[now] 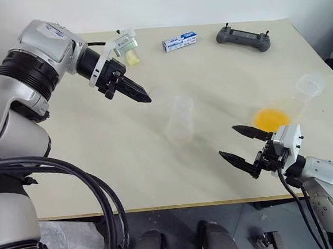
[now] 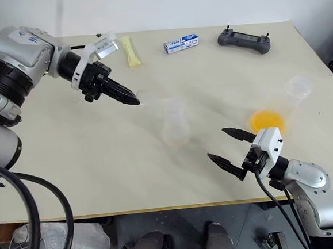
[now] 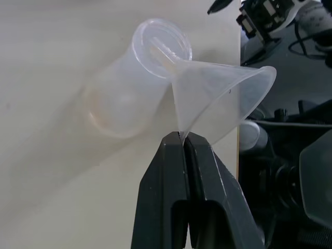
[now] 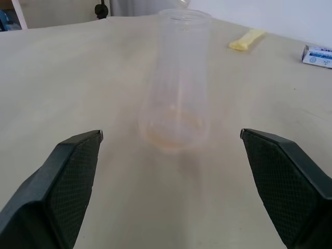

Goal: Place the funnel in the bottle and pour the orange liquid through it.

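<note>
A: While the funnel [image 3: 220, 98] is pinched by its rim in the left gripper [image 1: 143, 96], nothing is in the bottle [image 1: 179, 121] yet, is it?

B: No. The black fingers are pressed together on the funnel's edge, and it hangs in the air just up and left of the bottle's mouth in the head view, near the middle of the frame. Seating it is not yet done, and so is the pour.

A: Where is the orange liquid [image 1: 271, 118]?

B: Right of centre, a bright round patch at the bottom of a second clear flask [image 1: 302, 93]. That flask seems to lean toward the upper right, though it is so transparent I can't be sure. The right gripper [image 1: 244, 145] sits below it at lower right, jaws wide apart, holding nothing.

A: And which way does the funnel point?

B: In the left wrist view its wide mouth faces away from the bottle and its thin stem reaches toward the bottle's open neck, so its long axis lies tilted, not upright. The bottle stands upright on the table [image 1: 89, 165], neck up.
</note>
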`<move>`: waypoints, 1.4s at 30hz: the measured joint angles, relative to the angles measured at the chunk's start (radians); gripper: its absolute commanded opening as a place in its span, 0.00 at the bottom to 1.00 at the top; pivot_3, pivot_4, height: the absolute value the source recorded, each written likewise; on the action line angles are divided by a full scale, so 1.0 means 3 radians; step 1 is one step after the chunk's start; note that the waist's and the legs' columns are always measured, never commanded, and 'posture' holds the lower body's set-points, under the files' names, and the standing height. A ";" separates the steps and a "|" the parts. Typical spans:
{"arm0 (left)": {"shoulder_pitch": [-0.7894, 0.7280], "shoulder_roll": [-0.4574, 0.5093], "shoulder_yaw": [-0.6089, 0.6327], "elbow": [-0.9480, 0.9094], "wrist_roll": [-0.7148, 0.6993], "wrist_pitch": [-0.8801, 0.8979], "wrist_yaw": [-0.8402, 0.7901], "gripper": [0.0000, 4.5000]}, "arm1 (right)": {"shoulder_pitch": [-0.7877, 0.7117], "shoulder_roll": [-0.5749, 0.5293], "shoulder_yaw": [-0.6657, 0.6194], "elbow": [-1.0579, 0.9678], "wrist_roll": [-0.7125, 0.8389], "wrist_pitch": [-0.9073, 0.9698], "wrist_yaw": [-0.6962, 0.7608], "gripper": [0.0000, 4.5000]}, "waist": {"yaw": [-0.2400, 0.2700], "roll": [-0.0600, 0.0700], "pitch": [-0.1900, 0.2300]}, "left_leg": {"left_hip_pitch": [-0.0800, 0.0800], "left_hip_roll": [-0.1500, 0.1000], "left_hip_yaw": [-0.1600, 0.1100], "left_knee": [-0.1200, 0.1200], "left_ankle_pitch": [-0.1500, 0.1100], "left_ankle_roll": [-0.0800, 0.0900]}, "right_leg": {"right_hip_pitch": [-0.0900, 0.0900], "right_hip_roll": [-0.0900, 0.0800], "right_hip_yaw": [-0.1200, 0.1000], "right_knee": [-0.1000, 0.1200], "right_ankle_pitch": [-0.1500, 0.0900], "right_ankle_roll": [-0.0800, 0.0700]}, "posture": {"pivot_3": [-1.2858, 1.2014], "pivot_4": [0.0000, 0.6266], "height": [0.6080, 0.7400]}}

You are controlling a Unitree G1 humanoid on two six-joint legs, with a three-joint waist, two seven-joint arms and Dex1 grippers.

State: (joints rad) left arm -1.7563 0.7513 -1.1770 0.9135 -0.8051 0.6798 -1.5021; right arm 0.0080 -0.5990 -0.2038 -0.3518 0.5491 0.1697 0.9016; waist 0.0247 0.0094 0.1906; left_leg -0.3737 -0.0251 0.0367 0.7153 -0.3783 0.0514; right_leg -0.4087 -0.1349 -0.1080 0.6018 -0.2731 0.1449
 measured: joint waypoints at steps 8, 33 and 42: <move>-0.0098 -0.0012 -0.0265 0.0016 -0.0068 -0.0177 0.0000 0.00 | 0.0016 0.0036 0.0000 0.0000 -0.0005 -0.0052 -0.0004 1.00 | 0.0000 0.0000 0.0000 | 0.0000 0.0000 0.0001 0.0000 0.0000 0.0001 | -0.0001 0.0000 0.0001 0.0000 0.0000 0.0000 | 0.52 0.24 1.00; -0.0261 -0.0526 -0.0414 0.0509 -0.0003 -0.0404 0.0000 0.00 | 0.0142 0.0076 0.0008 -0.0001 -0.0072 -0.0114 -0.0068 1.00 | 0.0002 0.0000 0.0000 | -0.0002 -0.0001 0.0004 0.0004 -0.0003 0.0005 | -0.0001 0.0001 0.0002 0.0001 0.0000 0.0000 | 0.52 0.24 1.00; -0.0273 -0.0681 -0.0246 0.0683 0.0173 -0.0377 0.0000 0.00 | 0.0153 0.0076 0.0009 -0.0002 -0.0073 -0.0119 -0.0075 1.00 | 0.0004 0.0000 0.0000 | -0.0002 -0.0001 0.0004 0.0004 -0.0003 0.0006 | -0.0001 0.0001 0.0002 0.0002 0.0000 0.0000 | 0.52 0.24 1.00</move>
State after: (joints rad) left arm -1.8383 0.5470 -1.2507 1.1183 -0.7531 0.5666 -1.5021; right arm 0.0538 -0.5762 -0.2012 -0.3524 0.5272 0.1341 0.8792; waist 0.0258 0.0093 0.1907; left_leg -0.3743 -0.0254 0.0379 0.7166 -0.3793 0.0532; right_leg -0.4091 -0.1347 -0.1075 0.6023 -0.2732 0.1449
